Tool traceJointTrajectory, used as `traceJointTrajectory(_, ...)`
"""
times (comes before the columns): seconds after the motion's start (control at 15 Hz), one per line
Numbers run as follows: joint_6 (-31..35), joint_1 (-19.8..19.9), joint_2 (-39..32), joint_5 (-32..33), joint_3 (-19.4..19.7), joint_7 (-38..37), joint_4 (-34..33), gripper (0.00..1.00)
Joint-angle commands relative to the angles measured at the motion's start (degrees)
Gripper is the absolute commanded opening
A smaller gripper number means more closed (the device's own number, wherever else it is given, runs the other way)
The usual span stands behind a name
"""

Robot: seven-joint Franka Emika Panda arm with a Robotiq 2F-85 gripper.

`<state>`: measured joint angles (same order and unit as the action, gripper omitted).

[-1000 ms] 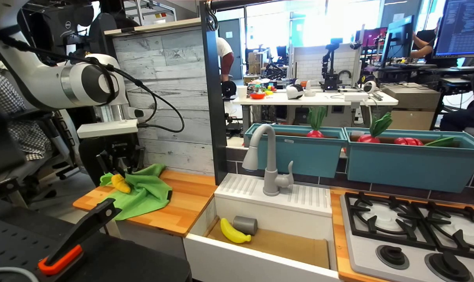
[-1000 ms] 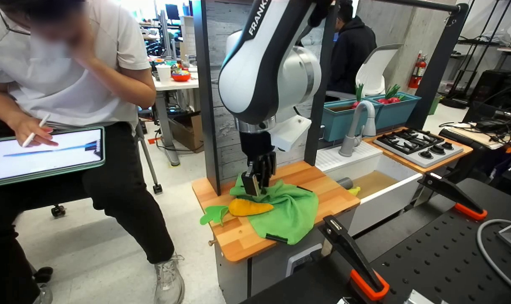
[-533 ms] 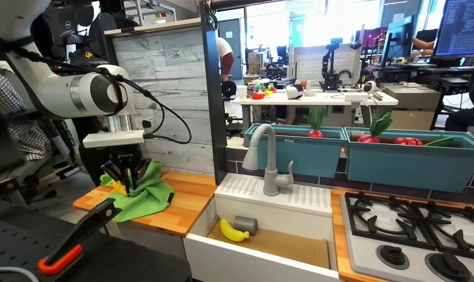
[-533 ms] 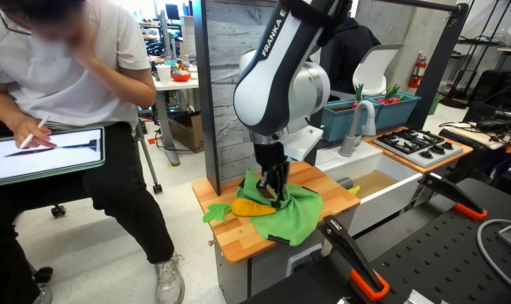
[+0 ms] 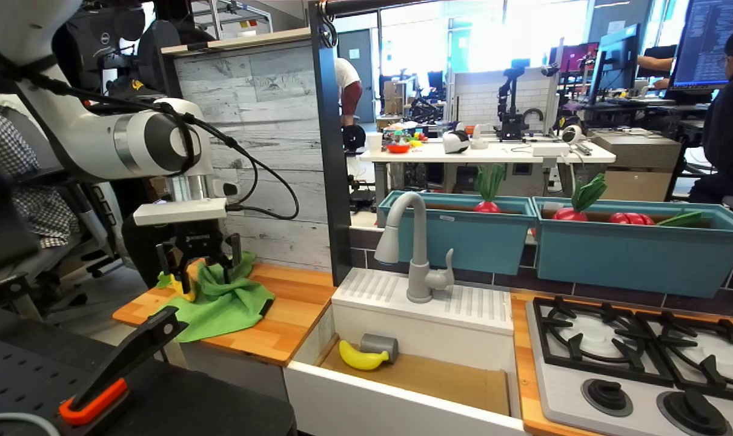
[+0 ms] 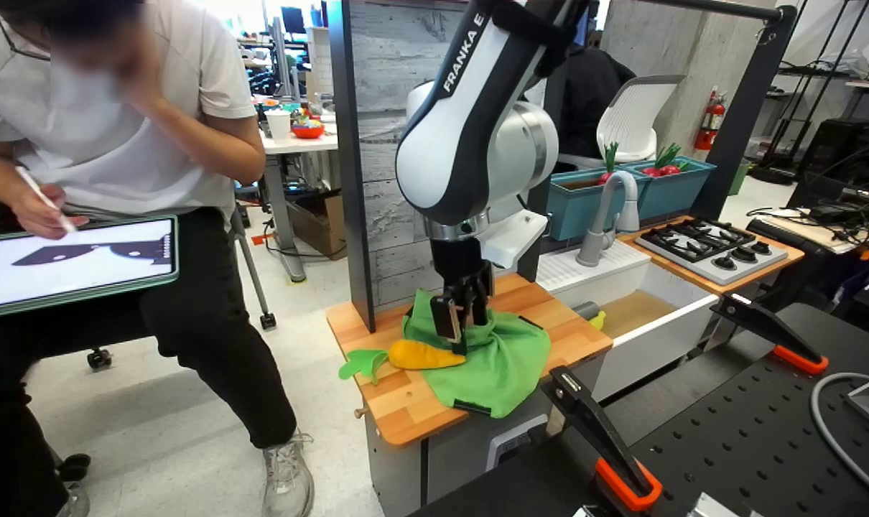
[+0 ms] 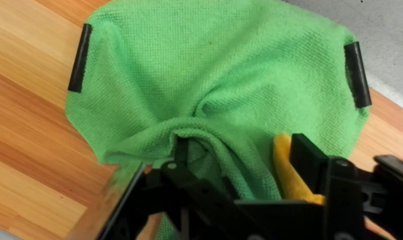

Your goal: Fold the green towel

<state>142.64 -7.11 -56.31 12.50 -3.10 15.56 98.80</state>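
The green towel [image 6: 503,380] lies rumpled on the wooden counter, with black strips on its edges. In the wrist view, folds of the towel [image 7: 175,66] bunch up between the spread fingers. My gripper [image 5: 206,283] is open, pointing down, low over the towel's bunched part in both exterior views. One fingertip [image 7: 301,150] stands against the tip of a soft orange carrot [image 6: 420,355], which lies partly on the towel. The other finger reaches into a curled fold at the left of the wrist view, its lower end partly hidden by cloth.
A grey plank wall [image 5: 257,151] rises behind the counter. Beside it is a sink [image 5: 415,418] with a yellow banana [image 5: 363,357] and grey cylinder [image 5: 380,346]. A faucet [image 5: 420,254] stands over it. Black clamps [image 6: 607,438] sit in front; a seated person [image 6: 118,143] is close to the counter.
My gripper has come down onto the towel and shifted toward the sink, then its jaws have spread from shut to open. Towel folds have shifted slightly. The banana in the sink has turned a little.
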Motion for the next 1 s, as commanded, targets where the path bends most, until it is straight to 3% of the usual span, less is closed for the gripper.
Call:
traceJointTrajectory(0.0, -2.3, 0.3, 0.7, 0.6, -0.4, 0.3, -1.3, 1.0)
traceJointTrajectory(0.33, -1.0, -0.1, 5.9, 0.9, -0.7, 0.0, 1.0, 1.0)
traceJointTrajectory(0.53, -1.8, 1.6, 9.1, -1.0, -3.1, 1.7, 1.3, 1.0)
traceJointTrajectory(0.6, -0.2, 0.2, 5.6, 0.1, -1.5, -0.1, -0.9, 1.0)
traceJointTrajectory(0.93, -0.2, 0.2, 5.5, 0.0, -1.6, -0.1, -0.9, 1.0)
